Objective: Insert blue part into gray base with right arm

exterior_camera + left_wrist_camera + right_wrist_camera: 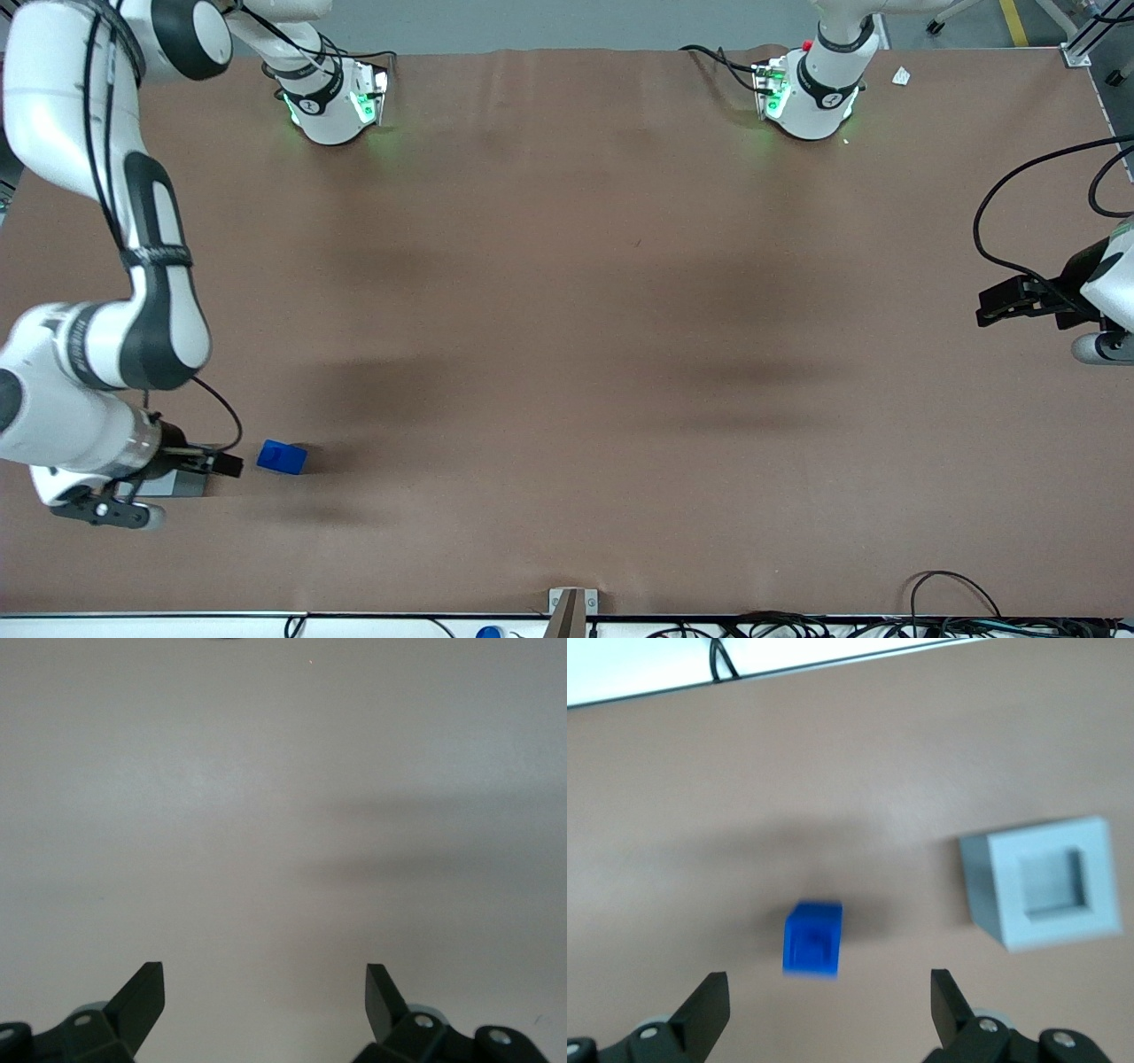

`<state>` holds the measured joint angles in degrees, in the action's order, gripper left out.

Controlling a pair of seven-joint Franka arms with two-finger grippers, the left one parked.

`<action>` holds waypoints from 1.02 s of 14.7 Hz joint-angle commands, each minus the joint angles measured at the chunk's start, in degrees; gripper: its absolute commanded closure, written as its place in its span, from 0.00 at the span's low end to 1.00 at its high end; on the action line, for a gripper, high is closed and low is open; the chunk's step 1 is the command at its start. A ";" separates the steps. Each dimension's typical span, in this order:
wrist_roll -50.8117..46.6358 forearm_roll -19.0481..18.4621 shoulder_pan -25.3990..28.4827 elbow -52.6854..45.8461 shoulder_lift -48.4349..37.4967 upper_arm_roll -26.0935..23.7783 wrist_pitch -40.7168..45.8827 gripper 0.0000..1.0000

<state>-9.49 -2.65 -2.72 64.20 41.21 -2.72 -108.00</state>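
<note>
The blue part (pixel 282 457) lies on the brown table near the working arm's end, close to the front camera. In the right wrist view it (pixel 812 939) sits just ahead of the gap between the fingers, not touched. The right arm's gripper (pixel 223 463) hovers high beside the blue part, open and empty; it also shows in the right wrist view (pixel 830 988) with its jaws wide apart. The gray base (pixel 1041 881) stands beside the blue part with its square socket facing up. In the front view the gray base (pixel 177 484) is mostly hidden under the wrist.
The table's near edge, with a white strip (pixel 673 673) and a black cable (pixel 725 657), lies close to the blue part. A metal bracket (pixel 568 606) and cables (pixel 957 598) sit along that edge. Both arm bases (pixel 332 102) stand farthest from the front camera.
</note>
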 commanded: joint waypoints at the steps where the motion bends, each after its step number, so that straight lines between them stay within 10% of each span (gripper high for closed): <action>1: 0.26 0.19 -1.06 3.57 -9.63 -0.45 8.04 0.00; 15: 1.40 0.90 -1.50 25.72 -39.80 -0.45 12.46 0.00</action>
<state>-9.39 -2.62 -3.35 83.78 5.76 -2.82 -92.98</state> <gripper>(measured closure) 0.000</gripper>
